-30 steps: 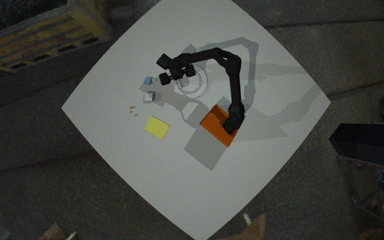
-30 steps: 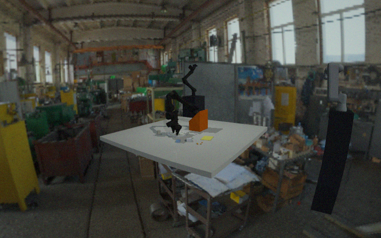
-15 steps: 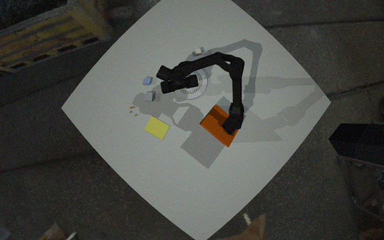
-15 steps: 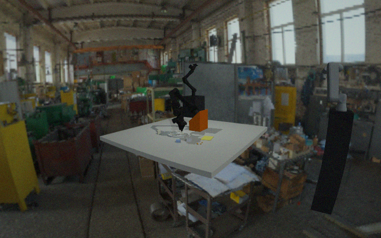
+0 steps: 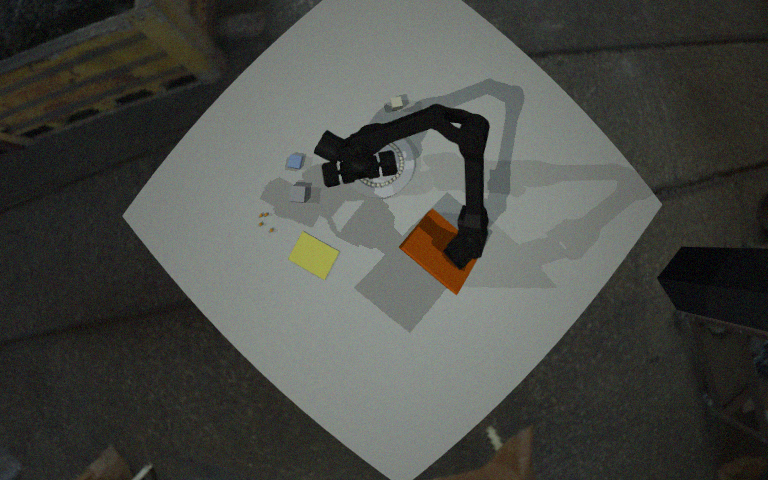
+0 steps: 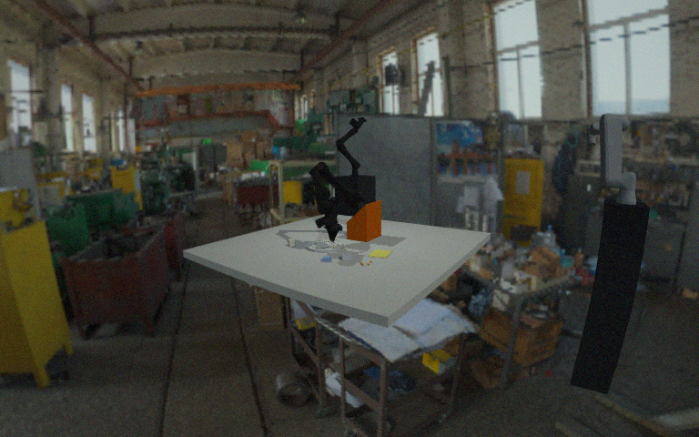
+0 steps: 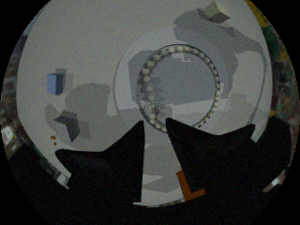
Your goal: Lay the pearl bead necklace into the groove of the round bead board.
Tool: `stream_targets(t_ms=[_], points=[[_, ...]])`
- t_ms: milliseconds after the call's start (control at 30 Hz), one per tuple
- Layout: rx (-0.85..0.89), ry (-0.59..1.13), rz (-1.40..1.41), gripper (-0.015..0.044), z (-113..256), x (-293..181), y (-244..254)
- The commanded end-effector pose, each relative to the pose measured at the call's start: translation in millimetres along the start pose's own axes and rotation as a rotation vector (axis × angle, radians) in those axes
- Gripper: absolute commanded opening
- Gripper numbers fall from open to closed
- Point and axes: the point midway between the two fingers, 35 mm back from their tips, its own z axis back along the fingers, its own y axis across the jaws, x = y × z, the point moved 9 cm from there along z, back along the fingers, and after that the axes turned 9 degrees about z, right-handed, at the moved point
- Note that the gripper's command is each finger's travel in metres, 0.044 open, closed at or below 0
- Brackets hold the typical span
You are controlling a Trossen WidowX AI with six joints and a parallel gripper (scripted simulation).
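The round bead board [image 5: 408, 176] [image 7: 126, 61] is a pale, see-through disc with a dark ring groove. The pearl bead necklace [image 5: 401, 165] [image 7: 180, 49] lies on it as a closed loop. In the wrist view its top and right beads follow the groove. Several beads at the left sit just inside the groove, whose dark line shows bare beside them. My gripper [image 7: 155, 123] [image 6: 333, 239] is slightly open, with nothing seen between its fingertips. It hangs over the board's near-left part, above the necklace. The fingers hide some of the lowest beads, and the arm hides part of the board in the top view.
A cream block [image 5: 395, 101] [image 7: 216, 12] stands beyond the board. A blue block [image 5: 294, 160] [image 7: 54, 84] and a grey block [image 5: 297, 193] lie left of it. Small orange pieces [image 5: 261, 224], a yellow sheet [image 5: 314, 255] and a tall orange block [image 5: 420, 244] [image 6: 364, 224] are also there.
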Motion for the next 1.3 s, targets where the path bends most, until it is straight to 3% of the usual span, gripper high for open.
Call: stream_targets(t_ms=[0, 567, 733, 1267], points=[[-0.003, 0.002, 0.007, 0.012, -7, -1, 0], [-0.004, 0.003, 0.005, 0.012, -28, -2, -1], [0.0, 0.004, -0.004, 0.0, -26, -1, -1], [0.0, 0.004, -0.004, 0.0, -26, -1, -1]])
